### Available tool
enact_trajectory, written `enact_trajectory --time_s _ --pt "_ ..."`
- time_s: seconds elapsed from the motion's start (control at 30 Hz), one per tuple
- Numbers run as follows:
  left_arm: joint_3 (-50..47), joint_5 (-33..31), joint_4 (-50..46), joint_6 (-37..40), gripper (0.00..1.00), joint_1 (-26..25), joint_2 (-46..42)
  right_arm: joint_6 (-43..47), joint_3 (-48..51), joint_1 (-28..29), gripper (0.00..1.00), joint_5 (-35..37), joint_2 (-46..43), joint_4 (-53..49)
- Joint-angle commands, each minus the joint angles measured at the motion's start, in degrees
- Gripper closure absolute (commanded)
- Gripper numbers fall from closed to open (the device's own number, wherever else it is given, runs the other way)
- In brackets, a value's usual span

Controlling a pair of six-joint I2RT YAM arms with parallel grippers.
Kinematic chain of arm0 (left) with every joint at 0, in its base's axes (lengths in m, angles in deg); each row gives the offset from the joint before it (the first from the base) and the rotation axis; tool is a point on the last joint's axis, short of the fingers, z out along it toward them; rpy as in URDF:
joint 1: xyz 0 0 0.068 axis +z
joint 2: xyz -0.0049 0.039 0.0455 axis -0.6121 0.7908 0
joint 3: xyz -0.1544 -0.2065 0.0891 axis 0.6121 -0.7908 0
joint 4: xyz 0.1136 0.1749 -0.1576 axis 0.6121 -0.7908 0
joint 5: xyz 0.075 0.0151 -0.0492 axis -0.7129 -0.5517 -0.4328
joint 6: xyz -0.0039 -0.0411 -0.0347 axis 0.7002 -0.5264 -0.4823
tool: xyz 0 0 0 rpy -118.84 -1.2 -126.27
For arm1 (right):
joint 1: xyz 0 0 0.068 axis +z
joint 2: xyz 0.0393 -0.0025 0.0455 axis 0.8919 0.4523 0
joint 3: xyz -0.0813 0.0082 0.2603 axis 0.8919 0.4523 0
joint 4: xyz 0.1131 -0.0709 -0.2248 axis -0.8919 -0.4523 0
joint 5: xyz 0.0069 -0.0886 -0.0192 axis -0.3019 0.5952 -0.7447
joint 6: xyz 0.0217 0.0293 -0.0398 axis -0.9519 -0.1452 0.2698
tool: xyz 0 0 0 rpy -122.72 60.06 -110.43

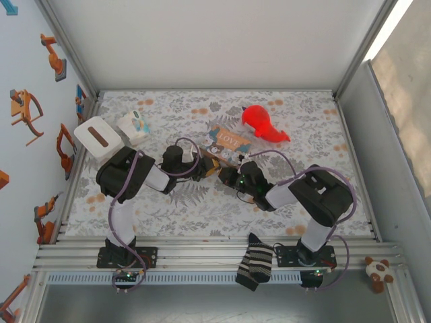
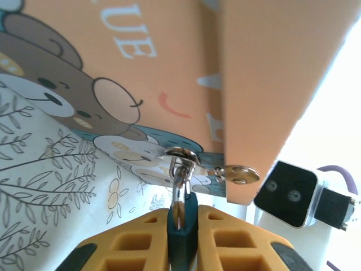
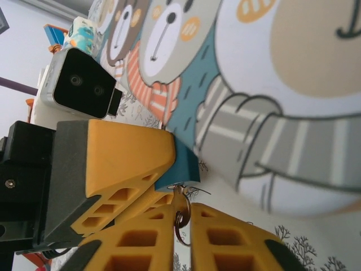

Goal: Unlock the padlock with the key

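On my left wrist feed, the left gripper at bottom centre is clenched on the padlock, a yellow finger pressed to each side of its dark blue body. Its shackle runs up through a metal loop on the tin above. On the right wrist feed, the right gripper is at bottom centre, its fingers close beside the key. I cannot tell whether they pinch it. Overhead, both meet mid-frame on the floral table.
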Motion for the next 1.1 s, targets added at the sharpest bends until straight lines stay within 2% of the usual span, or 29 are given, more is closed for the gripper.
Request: enact_trajectory --time_s 0.0,0.23,0.43,0.53,0.67,0.77,0.9,1.07 --pt "-0.15 -0.93 0.42 0.1 0.88 -0.26 -1.41 1.0 1.61 0.43 0.81 3.89 -4.4 1.21" --pt "0.02 -1.41 -1.08 -0.05 0.9 -0.18 -3.27 9.78 4.39 0.43 0.73 8.01 -15.03 -9.71" --pt "-0.21 -2.43 -3.19 -1.28 0.91 -0.27 -5.67 30.92 0.21 1.65 0.69 13.14 -30.36 -31.9" --pt "-0.03 -2.98 -5.47 -1.54 0.92 -0.26 -7.02 41.9 -0.73 2.7 0.67 15.4 -36.23 -38.11" --pt "0.36 -3.68 -9.61 -1.31 0.93 -0.34 -8.98 52.51 -0.42 4.32 0.66 17.05 -41.68 -41.1" --pt "0.39 -4.14 -12.0 -1.65 0.94 -0.44 -10.4 61.7 -0.58 7.94 0.65 20.96 -43.55 -42.56" --pt "0.5 -4.6 -14.67 -1.66 0.94 -0.45 -11.95 71.75 -0.86 11.82 0.66 26.42 -43.73 -43.2" --pt "0.26 -5.18 -15.57 -3.32 0.94 -0.62 -12.84 85.76 -0.39 15.19 0.66 28.64 -41.81 -43.03"
